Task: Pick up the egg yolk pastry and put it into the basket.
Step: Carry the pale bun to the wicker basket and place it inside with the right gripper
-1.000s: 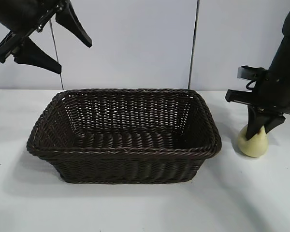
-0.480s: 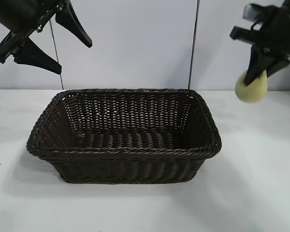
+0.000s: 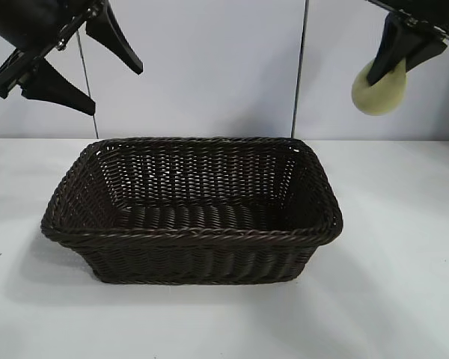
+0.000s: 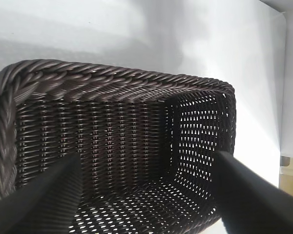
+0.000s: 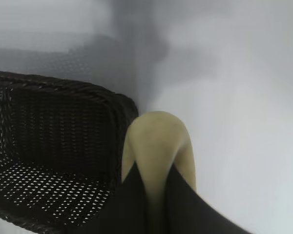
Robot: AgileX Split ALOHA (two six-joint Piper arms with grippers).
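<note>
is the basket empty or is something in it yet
Empty: the basket shows only bare weave inside. The egg yolk pastry hangs pinched in the right gripper, above and outside its right rim.

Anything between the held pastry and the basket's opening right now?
Nothing. In the exterior view only open air and the backdrop separate the egg yolk pastry, pinched in the right gripper, from the basket rim below it.

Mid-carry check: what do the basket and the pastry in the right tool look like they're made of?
The basket: woven wicker or a plastic imitation, dark brown with a slight sheen; open weave and a braided rim show. The egg yolk pastry: pale yellow, matte, smooth; it bulges where the right tool pinches it, so it looks soft, real dough or a foam replica, I cannot tell which.
</note>
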